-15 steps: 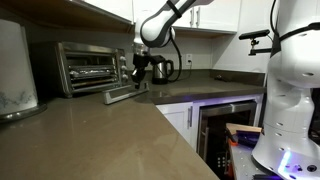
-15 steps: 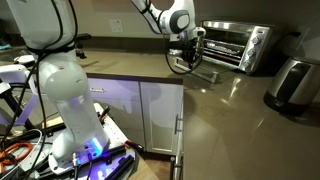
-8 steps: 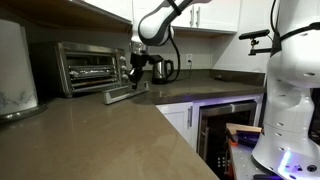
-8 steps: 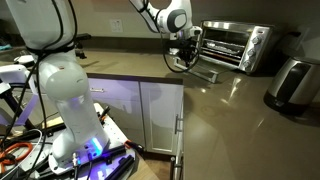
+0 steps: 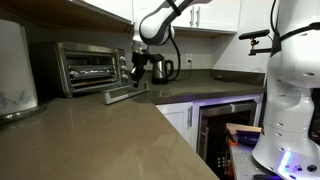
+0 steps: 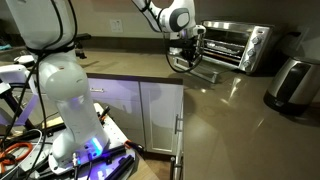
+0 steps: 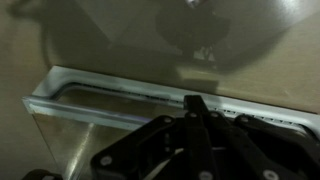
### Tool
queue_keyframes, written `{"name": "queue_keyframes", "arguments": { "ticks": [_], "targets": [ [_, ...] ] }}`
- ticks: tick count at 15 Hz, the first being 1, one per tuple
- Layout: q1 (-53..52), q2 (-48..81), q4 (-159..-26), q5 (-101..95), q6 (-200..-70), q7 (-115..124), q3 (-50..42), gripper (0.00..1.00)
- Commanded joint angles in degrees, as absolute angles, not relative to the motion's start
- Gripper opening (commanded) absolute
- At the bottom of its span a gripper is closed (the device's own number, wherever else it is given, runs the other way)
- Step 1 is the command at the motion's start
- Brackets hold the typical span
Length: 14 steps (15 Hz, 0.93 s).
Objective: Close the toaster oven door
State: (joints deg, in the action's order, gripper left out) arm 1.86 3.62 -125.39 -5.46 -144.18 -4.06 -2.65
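The silver toaster oven (image 5: 88, 66) stands at the back of the counter with its wire racks showing; it also shows in an exterior view (image 6: 238, 45). Its door (image 5: 127, 93) lies folded down flat in front of it, seen too in an exterior view (image 6: 200, 70). My gripper (image 5: 136, 80) hangs just above the door's outer edge, fingers pressed together and pointing down. In the wrist view the shut fingers (image 7: 196, 103) sit right over the door's bar handle (image 7: 110, 92). Nothing is between the fingers.
A steel kettle (image 5: 162, 69) stands on the counter just behind the gripper. A large grey appliance (image 5: 14, 66) sits at the counter's near end, also seen in an exterior view (image 6: 293, 82). A black glass-fronted under-counter unit (image 5: 226, 125) is below. A white robot base (image 6: 73, 149) stands on a raised cart.
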Motion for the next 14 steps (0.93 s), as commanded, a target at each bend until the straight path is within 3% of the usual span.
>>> {"name": "queue_keyframes", "arguments": {
  "ticks": [1,14],
  "targets": [
    [2.10,3.65,-125.27,-5.45,-144.07,-4.09,-2.52,0.01],
    [2.22,7.86,-122.70,-8.58,-142.76,-1.76,-3.66,0.00]
  ]
}}
